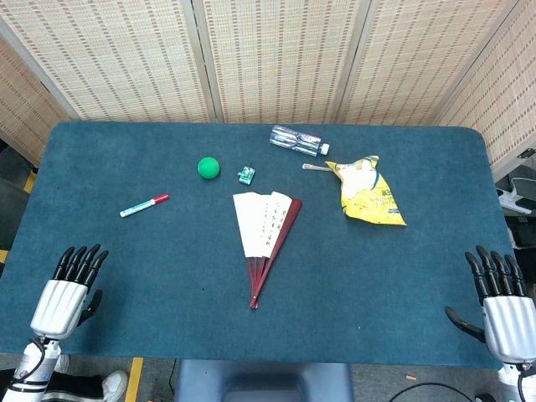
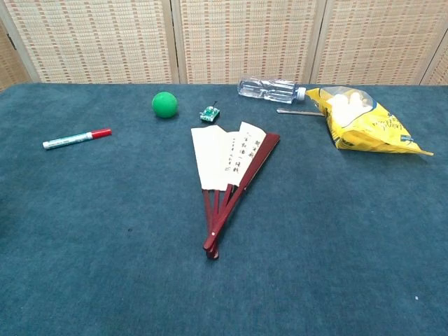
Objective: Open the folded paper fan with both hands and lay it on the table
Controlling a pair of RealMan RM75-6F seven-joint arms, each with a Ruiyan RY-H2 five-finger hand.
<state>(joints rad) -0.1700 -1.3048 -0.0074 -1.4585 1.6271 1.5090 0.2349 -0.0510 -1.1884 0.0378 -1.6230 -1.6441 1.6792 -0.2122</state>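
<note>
The paper fan (image 1: pixel 264 233) lies on the blue table (image 1: pixel 167 268) near its middle, spread partway: white leaves with dark writing, dark red ribs meeting at a pivot toward the front edge. The chest view shows the fan (image 2: pixel 227 168) the same way, flat on the cloth. My left hand (image 1: pixel 65 295) hovers at the front left corner, fingers apart, holding nothing. My right hand (image 1: pixel 501 306) is at the front right corner, fingers also apart and empty. Both hands are far from the fan and appear only in the head view.
Behind the fan lie a green ball (image 1: pixel 208 167), a small green gadget (image 1: pixel 246 175), a clear plastic bottle (image 1: pixel 299 141), a yellow snack bag (image 1: pixel 368 193) and a spoon (image 1: pixel 316 167). A red-capped marker (image 1: pixel 144 205) lies to the left. Woven screens stand behind the table.
</note>
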